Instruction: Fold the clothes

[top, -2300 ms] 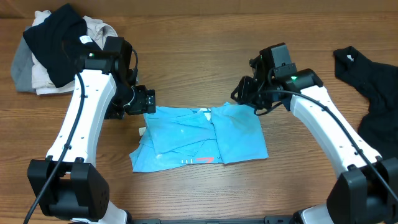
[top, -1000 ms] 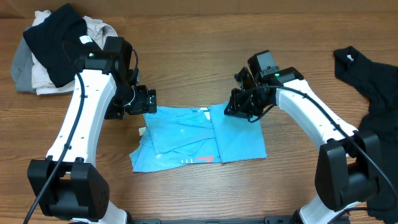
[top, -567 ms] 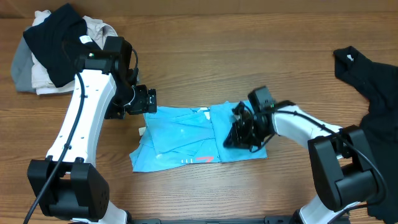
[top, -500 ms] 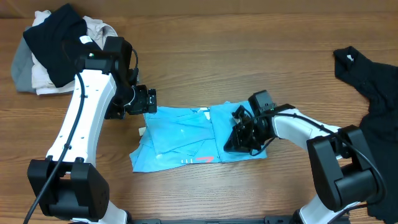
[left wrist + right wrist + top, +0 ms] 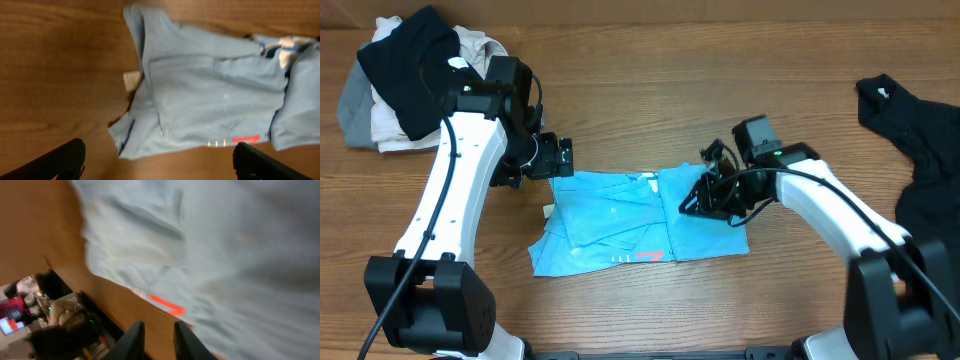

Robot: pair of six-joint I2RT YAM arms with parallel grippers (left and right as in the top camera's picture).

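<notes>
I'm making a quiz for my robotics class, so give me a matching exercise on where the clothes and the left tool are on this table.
Things:
1. blue shirt
2. black shirt
3. pile
4. left tool

Places or states:
A. heaped at the far left
B. lying at the far right
C. folded, in the middle
D. open, by the blue shirt's far left corner

Pairs: 1-C, 2-B, 3-A, 4-D
</notes>
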